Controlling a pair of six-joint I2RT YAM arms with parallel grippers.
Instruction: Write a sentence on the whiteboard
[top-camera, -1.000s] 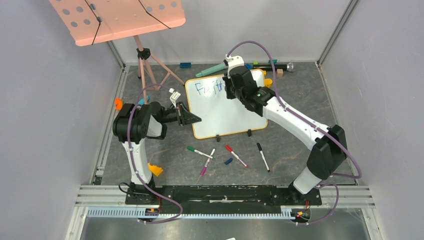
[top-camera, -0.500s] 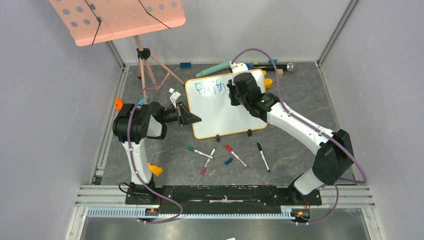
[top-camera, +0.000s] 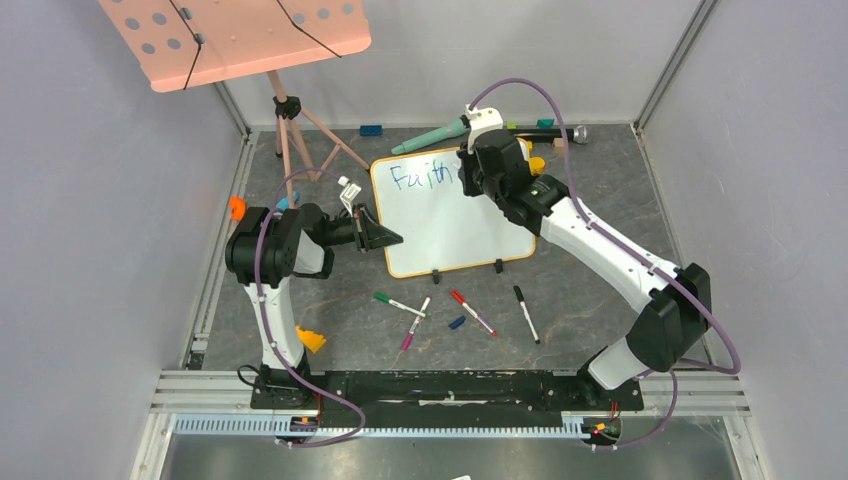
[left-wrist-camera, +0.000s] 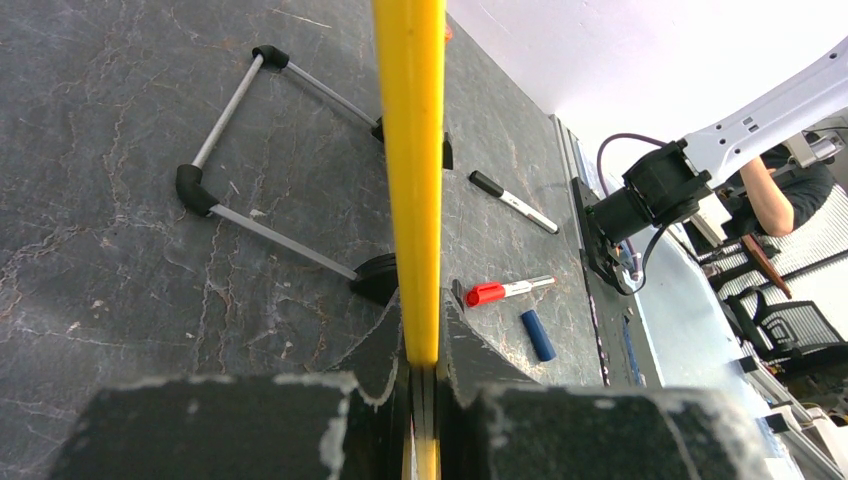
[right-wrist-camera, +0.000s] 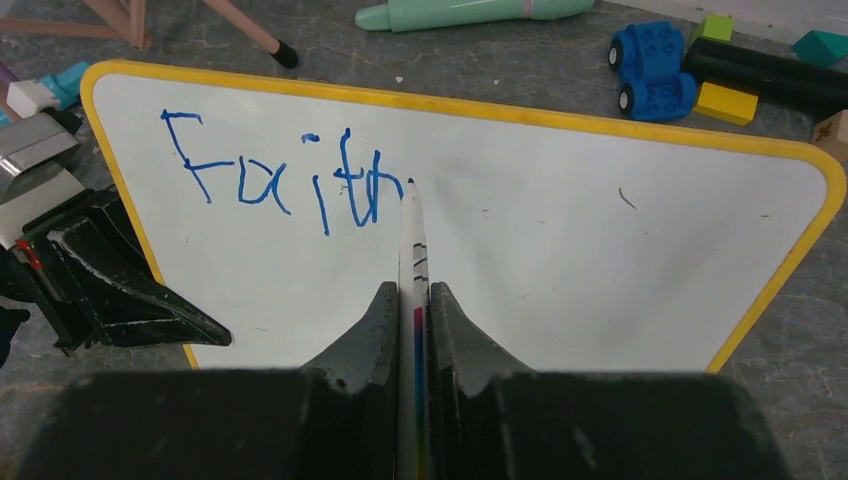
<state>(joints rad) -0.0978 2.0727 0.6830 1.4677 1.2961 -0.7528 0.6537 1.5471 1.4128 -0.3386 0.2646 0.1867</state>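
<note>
Right at the business end, the right gripper (right-wrist-camera: 413, 292) has its jaws pinched tight on a slim white marker pen (right-wrist-camera: 412, 225), nib just past the "h". The blue handwritten sentence (right-wrist-camera: 280, 180) now reads "Faith". A second ago that arm sat over the last letters; it's since slid toward 3 o'clock. The big white yellow-framed whiteboard (right-wrist-camera: 600, 250) sits mid-table, with the left gripper (left-wrist-camera: 422, 335) clamped on its 9 o'clock edge. First word looks done, more to write.

One whiteboard (top-camera: 450, 230) carries one blue word (right-wrist-camera: 280, 180), and there is one music stand (top-camera: 240, 40). Five markers show: green marker (top-camera: 398, 303), pink marker (top-camera: 415, 325), red marker (top-camera: 472, 312) and black marker (top-camera: 526, 314) on the bench (top-camera: 580, 325), one white marker (right-wrist-camera: 413, 230) in the right jaws. One blue cap (top-camera: 456, 322) lies among them.
</note>
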